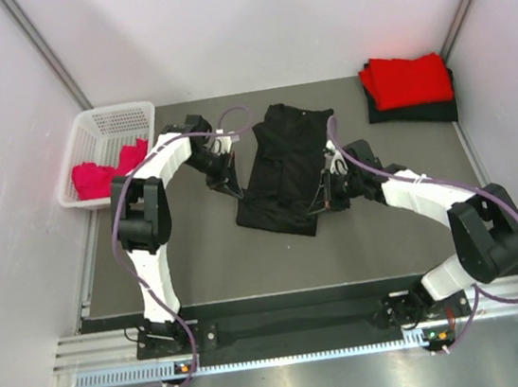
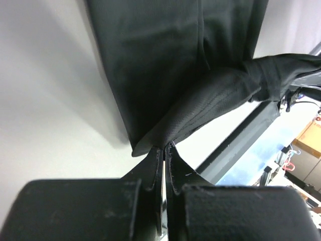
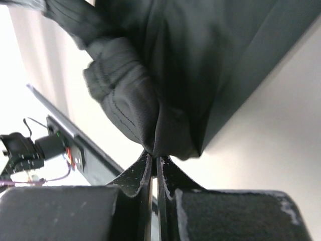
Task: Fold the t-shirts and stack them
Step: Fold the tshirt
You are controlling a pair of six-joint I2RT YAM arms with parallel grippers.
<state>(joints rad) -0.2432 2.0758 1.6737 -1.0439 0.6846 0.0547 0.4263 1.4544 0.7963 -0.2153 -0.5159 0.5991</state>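
Left gripper (image 2: 163, 149): jaws pressed together, pinching the black t-shirt (image 2: 165, 65) at its 8 o'clock edge. Right gripper (image 3: 154, 155): jaws shut on bunched cloth at 4 o'clock. Shirt lies mid-table (image 1: 201, 258). Folded red t-shirt (image 1: 406, 79): table's 1 o'clock corner.

Probably a robotics lab cell: white panel walls (image 1: 265, 21), aluminium base rail (image 1: 70, 357), grey table (image 1: 211, 266), twin robot arms (image 1: 158, 264).

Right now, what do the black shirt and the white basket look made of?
Black t-shirt: soft matte cloth, probably knit; fine weave, stitched seams, limp folds. Basket: apparently rigid white plastic; molded open lattice walls, finish too small to judge.
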